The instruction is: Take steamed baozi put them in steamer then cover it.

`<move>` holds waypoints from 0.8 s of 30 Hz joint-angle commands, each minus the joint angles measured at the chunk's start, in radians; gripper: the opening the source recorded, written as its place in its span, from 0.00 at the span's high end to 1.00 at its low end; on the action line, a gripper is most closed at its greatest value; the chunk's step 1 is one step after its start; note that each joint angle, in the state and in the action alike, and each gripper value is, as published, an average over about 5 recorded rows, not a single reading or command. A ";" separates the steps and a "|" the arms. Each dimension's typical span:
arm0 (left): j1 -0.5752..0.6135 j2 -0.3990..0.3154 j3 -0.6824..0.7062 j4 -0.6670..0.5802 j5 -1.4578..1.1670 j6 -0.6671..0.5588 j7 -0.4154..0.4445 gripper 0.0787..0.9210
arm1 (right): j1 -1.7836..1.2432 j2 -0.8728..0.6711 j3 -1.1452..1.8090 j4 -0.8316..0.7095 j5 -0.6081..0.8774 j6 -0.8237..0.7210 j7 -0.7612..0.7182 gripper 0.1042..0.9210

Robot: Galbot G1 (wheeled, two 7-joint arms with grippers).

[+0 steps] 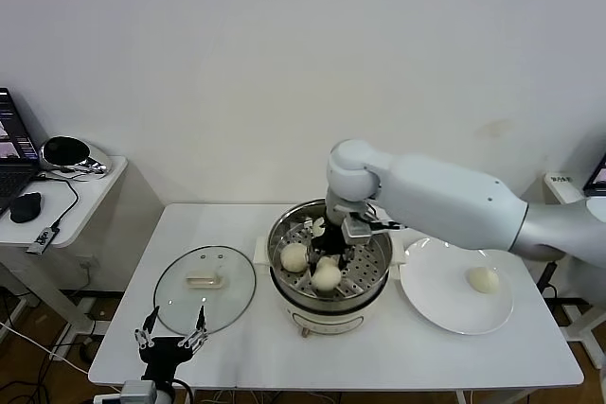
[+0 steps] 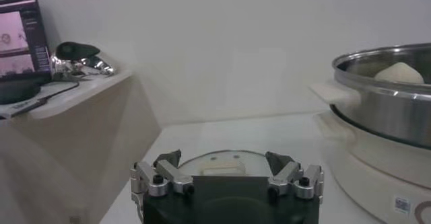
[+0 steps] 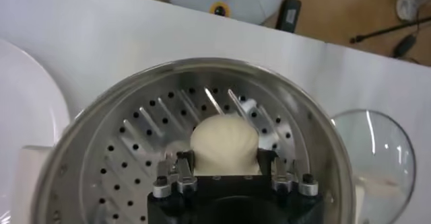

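Observation:
The steamer [image 1: 329,305] stands mid-table, uncovered. My right gripper [image 1: 331,251] reaches down into it. In the right wrist view the gripper [image 3: 225,161] has a finger against each side of one baozi [image 3: 224,141], shut on it just over the perforated tray [image 3: 135,158]. The head view shows three baozi in the steamer, one [image 1: 294,256] to the gripper's left, one [image 1: 327,278] in front of it and one partly hidden behind it; I cannot tell which is the held one. Another baozi [image 1: 483,279] lies on the white plate [image 1: 436,290]. My left gripper [image 1: 170,336] is open and empty at the table's front left edge.
The glass lid [image 1: 204,281] with a cream handle lies flat left of the steamer, just beyond my left gripper [image 2: 225,161], and shows in the left wrist view [image 2: 202,158]. A side table [image 1: 57,196] with a laptop stands at the far left.

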 commanded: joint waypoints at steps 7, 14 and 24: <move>-0.005 0.000 0.004 0.014 0.000 0.000 0.001 0.12 | 0.004 -0.008 -0.003 0.001 -0.010 -0.024 0.055 0.28; -0.006 0.002 0.000 0.014 -0.002 0.002 0.001 0.12 | 0.050 -0.142 0.075 -0.019 0.066 -0.200 0.056 0.13; -0.004 0.033 0.003 0.025 -0.012 0.004 0.004 0.12 | 0.152 -0.501 -0.006 -0.111 0.374 -0.656 0.146 0.12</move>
